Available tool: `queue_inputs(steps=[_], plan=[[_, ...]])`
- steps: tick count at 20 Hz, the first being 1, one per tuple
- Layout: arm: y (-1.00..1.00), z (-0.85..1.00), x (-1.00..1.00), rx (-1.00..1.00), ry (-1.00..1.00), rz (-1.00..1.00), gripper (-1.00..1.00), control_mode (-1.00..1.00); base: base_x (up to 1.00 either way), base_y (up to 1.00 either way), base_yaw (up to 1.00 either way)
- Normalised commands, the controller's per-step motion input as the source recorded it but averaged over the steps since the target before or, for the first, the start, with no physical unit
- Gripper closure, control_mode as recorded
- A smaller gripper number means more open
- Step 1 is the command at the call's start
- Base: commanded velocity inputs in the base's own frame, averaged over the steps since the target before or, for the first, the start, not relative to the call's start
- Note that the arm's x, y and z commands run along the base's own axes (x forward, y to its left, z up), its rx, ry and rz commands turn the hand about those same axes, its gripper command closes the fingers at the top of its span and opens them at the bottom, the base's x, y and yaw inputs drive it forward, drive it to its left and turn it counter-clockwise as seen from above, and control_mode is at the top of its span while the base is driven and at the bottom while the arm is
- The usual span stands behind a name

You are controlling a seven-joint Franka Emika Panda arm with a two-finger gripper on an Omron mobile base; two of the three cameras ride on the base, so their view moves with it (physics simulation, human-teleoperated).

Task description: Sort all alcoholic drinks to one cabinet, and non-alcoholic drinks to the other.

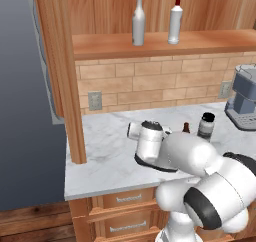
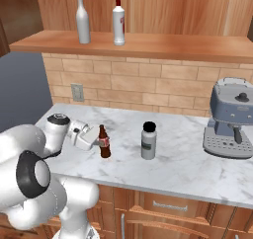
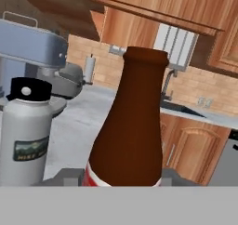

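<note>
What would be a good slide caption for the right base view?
White robot arm's gripper closed around a small dark brown bottle on the marble counter, beside a short grey black-capped bottle.

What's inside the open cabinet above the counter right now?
On its shelf stand two tall bottles side by side: a silver-grey bottle and a white bottle with a red cap. Nothing else shows there; the cabinet's upper part is cut off.
</note>
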Motion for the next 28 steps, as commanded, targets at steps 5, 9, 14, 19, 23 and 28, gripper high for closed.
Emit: queue_inputs(steps=[5, 9, 14, 19, 23, 28], plan=[[-0.04, 0.95, -0.57, 0.0, 0.0, 0.07, 1.0, -1.0, 0.0, 0.0, 0.0], [-0.1, 0.77, -0.45, 0.01, 0.0, 0.1, 1.0, -1.0, 0.0, 0.0, 0.0], [-0.04, 0.7, -0.39, 0.05, 0.02, 0.14, 1.0, -1.0, 0.0, 0.0, 0.0], [0.0, 0.64, -0.31, 0.13, 0.07, 0.18, 1.0, -1.0, 0.0, 0.0, 0.0], [0.0, 0.57, -0.23, 0.16, 0.09, 0.23, 1.0, -1.0, 0.0, 0.0, 0.0], [0.03, 0.46, -0.25, 0.17, 0.08, 0.26, 1.0, -1.0, 0.0, 0.0, 0.0]])
